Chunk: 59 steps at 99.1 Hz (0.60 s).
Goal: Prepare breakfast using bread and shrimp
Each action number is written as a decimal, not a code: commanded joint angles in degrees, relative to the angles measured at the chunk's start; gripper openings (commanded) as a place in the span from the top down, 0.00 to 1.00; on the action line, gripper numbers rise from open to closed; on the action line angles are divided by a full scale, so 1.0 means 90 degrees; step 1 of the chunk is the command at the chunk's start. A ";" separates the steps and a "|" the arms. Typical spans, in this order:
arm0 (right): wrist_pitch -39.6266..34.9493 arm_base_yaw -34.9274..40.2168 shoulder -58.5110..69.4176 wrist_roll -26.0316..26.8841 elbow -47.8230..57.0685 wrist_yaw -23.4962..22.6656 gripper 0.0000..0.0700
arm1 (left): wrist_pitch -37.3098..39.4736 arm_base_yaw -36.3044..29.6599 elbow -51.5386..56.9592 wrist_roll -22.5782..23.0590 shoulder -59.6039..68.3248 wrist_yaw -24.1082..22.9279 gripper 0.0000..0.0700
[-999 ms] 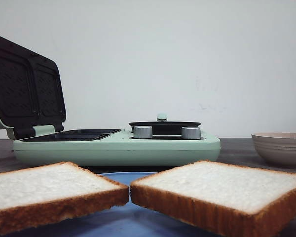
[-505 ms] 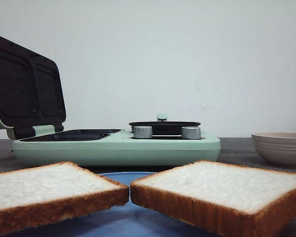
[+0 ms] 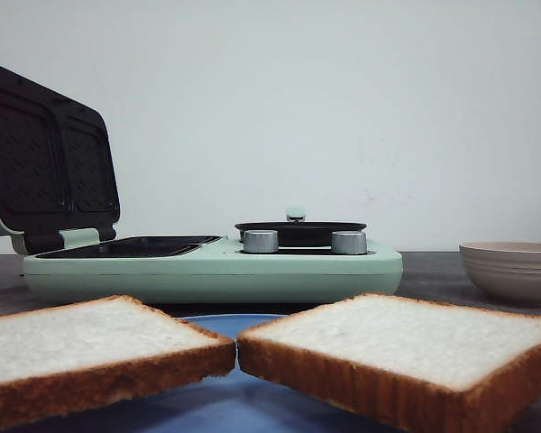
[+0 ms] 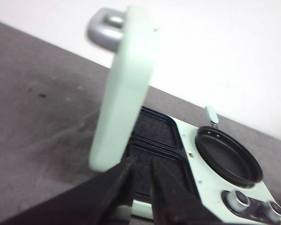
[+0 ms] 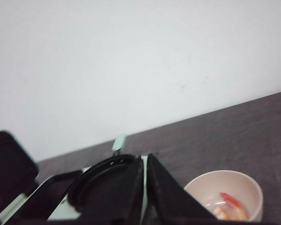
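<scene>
Two slices of bread lie side by side at the near edge of the counter (image 3: 433,266), resting on a blue plate (image 3: 225,397): the left slice (image 3: 86,343) toward the near-left corner, the right slice (image 3: 406,347) toward the near-right, their inner corners almost touching. Neither end effector touches them.

Behind them, mid-counter, sits a mint-green breakfast maker (image 3: 212,266) with its lid (image 3: 50,158) raised at the left, showing two dark grill plates. A small round black pan (image 3: 299,230) sits on its right half, with two silver knobs (image 3: 261,241) in front of it.

Toward the right edge stands a pale bowl (image 3: 512,269); the right wrist view shows shrimp (image 5: 227,206) inside it.

The left end effector (image 4: 139,180) hangs over the left part of the maker beside the raised lid, its dark fingers (image 4: 119,180) nearly together with a narrow gap and nothing between them. The right end effector (image 5: 144,187) hovers above the pan and bowl, fingers almost closed, gripping nothing.
</scene>
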 commanded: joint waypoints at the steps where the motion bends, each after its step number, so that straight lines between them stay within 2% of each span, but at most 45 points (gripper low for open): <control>1: -0.0073 0.0005 0.0172 -0.0367 0.0389 -0.0146 1.00 | -0.0019 -0.0117 0.0345 0.0478 0.0216 0.0002 0.98; 16: -0.0321 0.0005 0.0614 -0.0420 0.0908 -0.0425 1.00 | -0.0134 -0.0372 0.0777 0.0597 0.0678 0.0015 0.92; 25: -0.0318 0.0005 0.0848 -0.0420 0.1066 -0.0840 0.98 | -0.0160 -0.0457 0.0831 0.0573 0.0780 0.0063 0.69; 29: -0.0325 0.0005 0.0940 -0.0393 0.1117 -0.1022 0.92 | -0.0228 -0.0476 0.0833 0.0503 0.0777 0.0158 0.60; 33: -0.0352 0.0005 0.1030 -0.0335 0.1161 -0.1197 0.82 | -0.0345 -0.0488 0.0833 0.0408 0.0777 0.0272 0.55; 40: -0.0508 0.0005 0.1185 -0.0172 0.1234 -0.1469 0.67 | -0.0656 -0.0491 0.0835 0.0226 0.0780 0.0471 0.54; 59: -0.1520 0.0005 0.1610 -0.0063 0.1515 -0.1926 0.50 | -0.1770 -0.0491 0.0835 0.0172 0.0986 0.1064 0.54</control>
